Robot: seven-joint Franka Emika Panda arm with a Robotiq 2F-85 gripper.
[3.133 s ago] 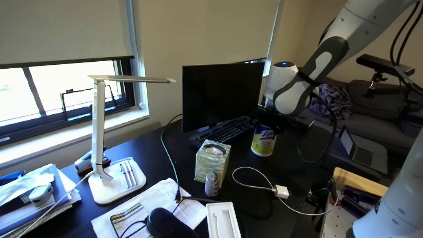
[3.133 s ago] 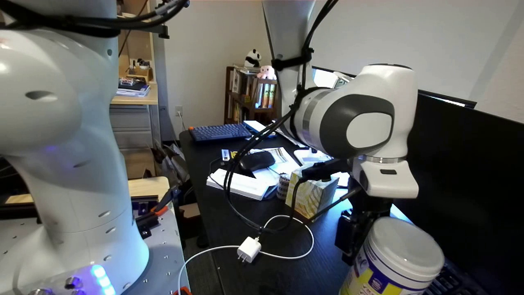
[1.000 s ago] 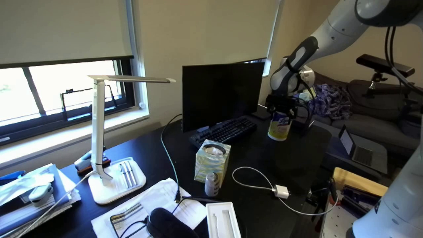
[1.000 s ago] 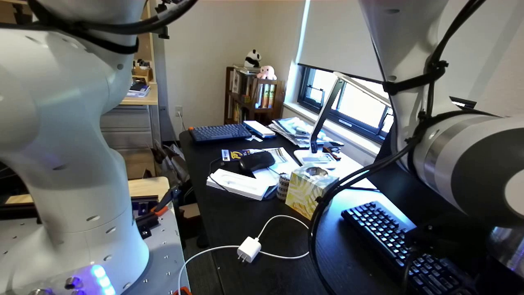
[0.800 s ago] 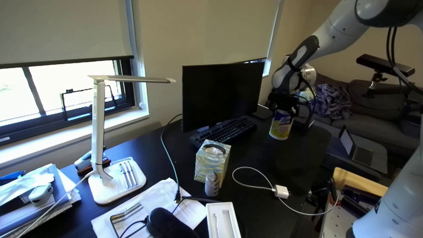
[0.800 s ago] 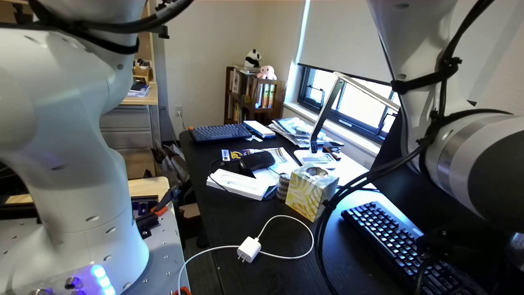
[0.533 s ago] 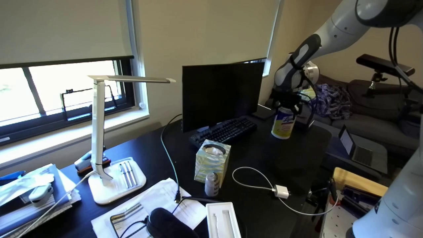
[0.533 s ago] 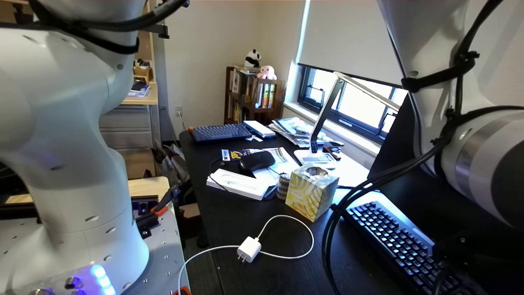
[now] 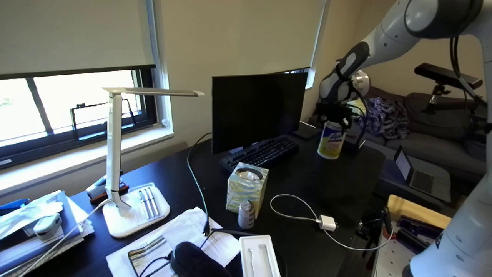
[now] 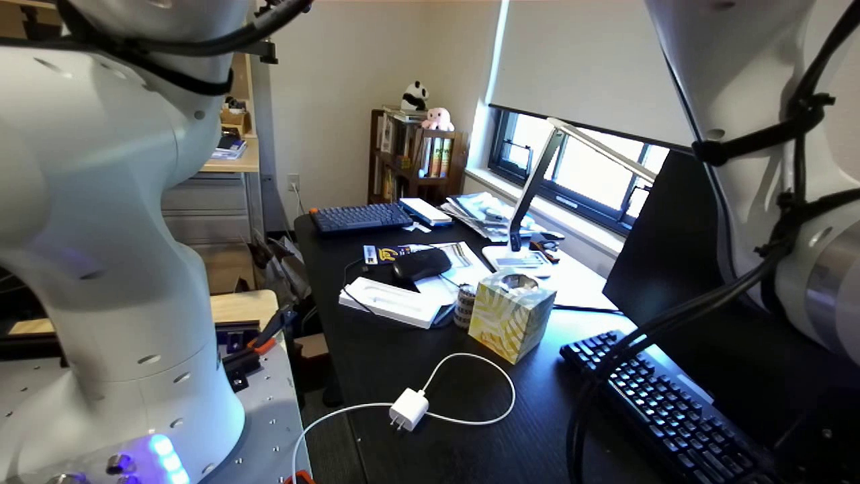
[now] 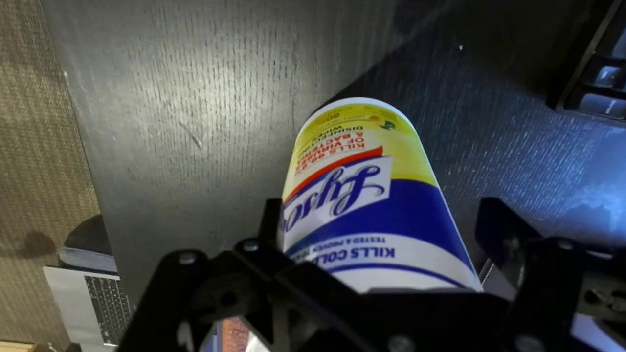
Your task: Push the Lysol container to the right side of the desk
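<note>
Lysol can stands on the tabletop, past the keyboard, toward the right-hand end as one faces the monitor; upright as far as can be judged; top partly hidden. Fingers spread, one on each side of the can's upper part; in the wrist view a gap shows on the keyboard side; on the other side the finger lies against or just beside the can, which of the two does not show.

Step in hand, judged: the push, well along; to do it well, take up the gap gently, so that the keyboard-side finger meets the can before any speed; then slide slow and level in one line; contact would come high, so a shove may tip the can; watch that the base stays flat.

Room: in the wrist view bare tabletop lies between can and end edge; a short slide should fit; stop well inside that edge; beyond it lies the laptop, off the tabletop; tissue box and charger sit well apart from the can and should not matter.
</note>
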